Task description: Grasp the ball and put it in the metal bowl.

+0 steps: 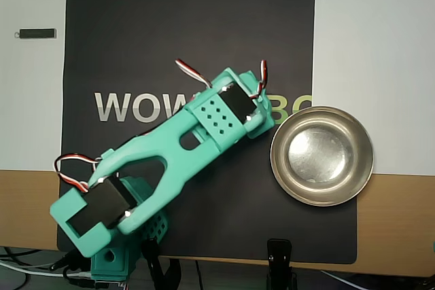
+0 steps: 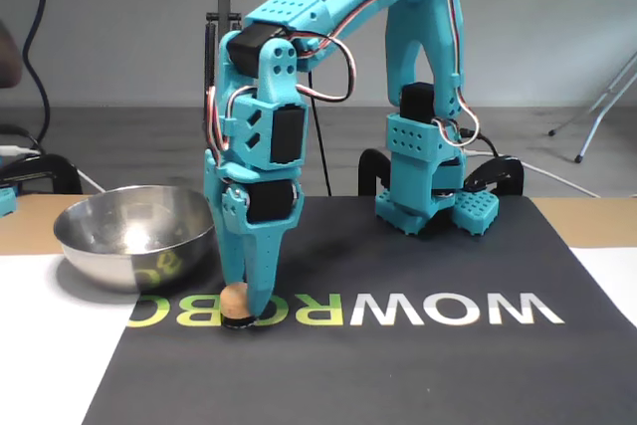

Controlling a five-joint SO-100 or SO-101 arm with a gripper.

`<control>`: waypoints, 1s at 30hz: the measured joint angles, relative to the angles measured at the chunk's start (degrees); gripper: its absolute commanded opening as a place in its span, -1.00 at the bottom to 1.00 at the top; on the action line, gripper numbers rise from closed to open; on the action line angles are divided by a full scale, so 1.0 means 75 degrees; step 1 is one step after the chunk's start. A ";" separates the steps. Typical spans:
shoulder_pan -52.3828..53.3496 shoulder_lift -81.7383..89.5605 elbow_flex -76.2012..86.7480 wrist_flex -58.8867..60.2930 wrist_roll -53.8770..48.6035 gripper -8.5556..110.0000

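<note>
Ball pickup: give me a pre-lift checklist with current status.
1. Gripper down at the ball, fingertips at mat level in the fixed view: ok.
2. Jaws shut on the ball: cannot tell; the ball shows against the fingers, but the far side is hidden.
3. Ball visible from above: not ok; the arm covers it in the overhead view.
4. Metal bowl empty and upright: ok.
5. Path from ball to bowl free of other things: ok; the bowl sits just beside the gripper, to the left in the fixed view.
6. Ball off the black mat: not ok; it appears to rest on the printed letters.
</note>
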 measured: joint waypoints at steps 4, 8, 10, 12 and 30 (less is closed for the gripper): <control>0.0012 0.0000 0.0000 -0.0187 0.0000 0.05; 0.0012 -0.0246 -0.0023 -0.0363 0.0000 0.05; 0.0012 -0.0422 -0.0176 -0.0375 0.0000 0.05; 0.0012 -0.0574 -0.0328 -0.0375 0.0000 0.05; -0.0047 -0.0691 -0.0457 -0.0363 0.0000 0.05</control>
